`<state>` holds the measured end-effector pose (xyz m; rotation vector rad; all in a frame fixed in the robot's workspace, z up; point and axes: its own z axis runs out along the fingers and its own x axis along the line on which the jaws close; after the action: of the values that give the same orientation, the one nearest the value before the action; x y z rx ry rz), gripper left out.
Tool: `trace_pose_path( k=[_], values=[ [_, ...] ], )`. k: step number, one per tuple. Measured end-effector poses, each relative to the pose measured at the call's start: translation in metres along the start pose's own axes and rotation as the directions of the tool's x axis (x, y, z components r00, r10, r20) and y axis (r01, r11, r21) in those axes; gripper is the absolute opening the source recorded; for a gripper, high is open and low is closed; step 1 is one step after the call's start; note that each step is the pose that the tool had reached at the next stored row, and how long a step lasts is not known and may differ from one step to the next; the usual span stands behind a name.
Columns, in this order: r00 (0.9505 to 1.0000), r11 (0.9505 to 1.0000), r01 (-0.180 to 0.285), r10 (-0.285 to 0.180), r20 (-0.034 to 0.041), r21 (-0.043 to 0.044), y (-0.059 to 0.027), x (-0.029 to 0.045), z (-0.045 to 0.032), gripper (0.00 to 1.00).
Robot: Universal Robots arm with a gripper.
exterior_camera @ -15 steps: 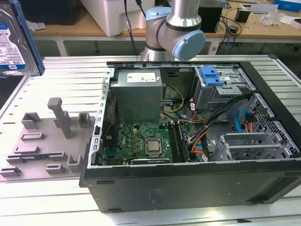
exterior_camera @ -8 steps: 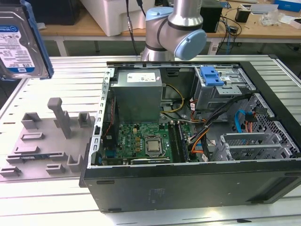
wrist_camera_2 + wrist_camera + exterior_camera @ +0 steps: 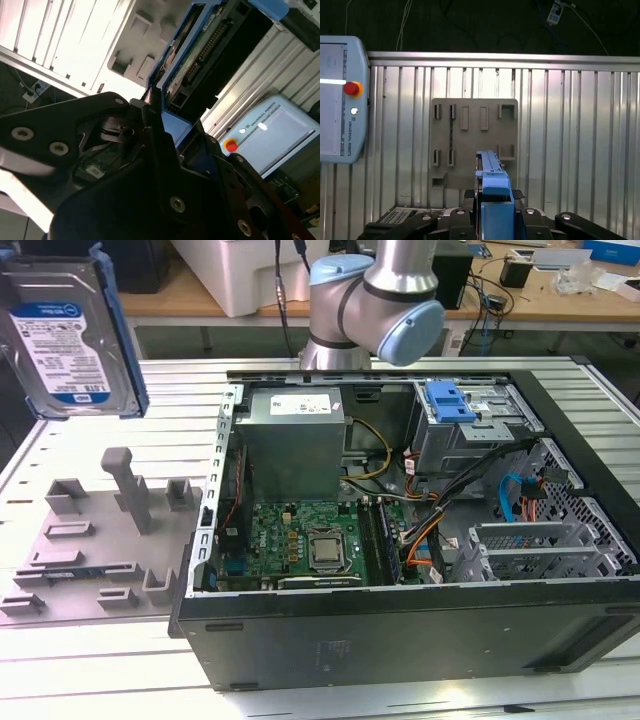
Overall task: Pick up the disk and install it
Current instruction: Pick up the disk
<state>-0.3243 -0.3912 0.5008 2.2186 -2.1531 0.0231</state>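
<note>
- The arm (image 3: 372, 295) appears in the exterior view as a silver tube bending at a grey joint with blue caps.
- In the first wrist view the tool (image 3: 494, 217) is clamped on one end of the disk (image 3: 492, 172), which it holds edge-on.
- Black fingers (image 3: 540, 222) press against the disk from both sides.
- In the second wrist view the tool's black linkage frames the held end.
</note>
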Motion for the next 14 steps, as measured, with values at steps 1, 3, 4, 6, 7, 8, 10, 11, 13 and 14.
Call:
trace_pose_path(
  k=[1, 3, 4, 6, 7, 8, 10, 11, 13, 14],
  values=[
    [1.0, 1.0, 0.0, 0.0, 0.0, -0.0006, -0.0043, 0.0021, -0.0001, 0.37],
    [1.0, 1.0, 0.0, 0.0, 0.0, -0.0021, -0.0159, 0.0076, -0.0002, 0.37],
    [1.0, 1.0, 0.0, 0.0, 0.0, -0.0027, -0.0199, 0.0095, -0.0002, 0.37],
    [1.0, 1.0, 0.0, 0.0, 0.0001, -0.0037, -0.0285, 0.0136, -0.0002, 0.37],
    [1.0, 1.0, 0.0, 0.0, 0.0001, -0.0044, -0.0349, 0.0167, -0.0003, 0.37],
    [1.0, 1.0, 0.0, 0.0, 0.0001, -0.005, -0.0396, 0.0191, -0.0004, 0.37],
    [1.0, 1.0, 0.0, 0.0, 0.0002, -0.0059, -0.048, 0.0233, -0.0004, 0.37],
    [1.0, 1.0, 0.001, -0.001, 0.0002, -0.0065, -0.0518, 0.0252, -0.0005, 0.37],
    [1.0, 1.0, 0.0, 0.0, 0.0002, -0.0079, -0.0616, 0.0301, -0.0006, 0.37],
    [1.0, 1.0, 0.001, -0.001, 0.0002, -0.0086, -0.0658, 0.0321, -0.0006, 0.37]
  ],
)
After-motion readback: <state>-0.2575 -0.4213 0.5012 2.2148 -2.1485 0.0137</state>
